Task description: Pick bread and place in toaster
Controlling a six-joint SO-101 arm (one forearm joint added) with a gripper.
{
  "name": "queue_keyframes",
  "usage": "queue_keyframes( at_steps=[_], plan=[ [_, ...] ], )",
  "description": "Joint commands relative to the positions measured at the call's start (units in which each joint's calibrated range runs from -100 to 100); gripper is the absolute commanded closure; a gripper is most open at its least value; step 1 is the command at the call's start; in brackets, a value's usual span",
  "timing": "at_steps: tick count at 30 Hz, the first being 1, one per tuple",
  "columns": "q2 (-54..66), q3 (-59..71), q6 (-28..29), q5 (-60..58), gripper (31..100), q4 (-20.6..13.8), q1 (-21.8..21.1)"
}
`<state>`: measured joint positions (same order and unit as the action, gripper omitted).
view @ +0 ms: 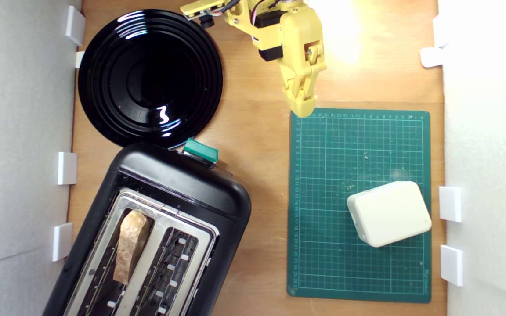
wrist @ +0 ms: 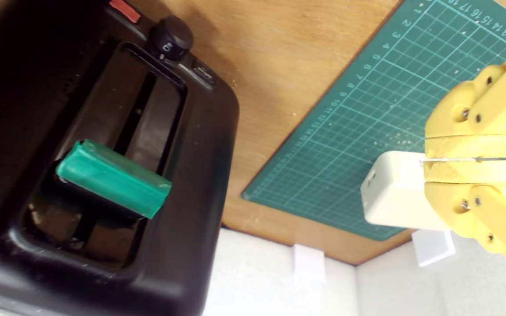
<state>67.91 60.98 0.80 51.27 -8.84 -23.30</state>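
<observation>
The bread (view: 131, 245), a wedge with pale crumb and brown crust, stands in one slot of the black toaster (view: 178, 184), the slot nearer the exterior view's left. The toaster's teal-green lever (view: 200, 150) (wrist: 113, 177) sticks out of its end face (wrist: 200, 145). My yellow gripper (view: 303, 107) (wrist: 426, 159) hangs over the far edge of the green mat, well away from the toaster, its two fingers (wrist: 472, 147) pressed together with nothing between them. In the wrist view the bread is out of view.
A glossy round black plate (view: 103, 79) lies beyond the toaster. A white rounded block (view: 389, 213) (wrist: 393, 193) rests on the green cutting mat (view: 323, 197) (wrist: 367, 109). White walls with small white brackets (view: 449, 203) border the wooden table (view: 257, 131).
</observation>
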Motion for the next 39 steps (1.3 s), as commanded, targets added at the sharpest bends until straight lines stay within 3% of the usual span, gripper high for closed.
queue_keyframes(
  at_steps=[1,16,26,34,39],
  plan=[
    [6.55,6.79,-0.36,-1.70,96.0,-0.50,-3.30],
    [30.26,30.49,-0.99,-1.70,96.0,-0.59,-4.02],
    [31.01,33.30,-1.40,-1.53,96.0,-0.59,-2.97],
    [30.92,37.48,-4.65,-1.36,96.0,-0.41,3.55],
    [30.92,37.57,-6.95,-1.19,96.0,-0.50,4.44]
  ],
)
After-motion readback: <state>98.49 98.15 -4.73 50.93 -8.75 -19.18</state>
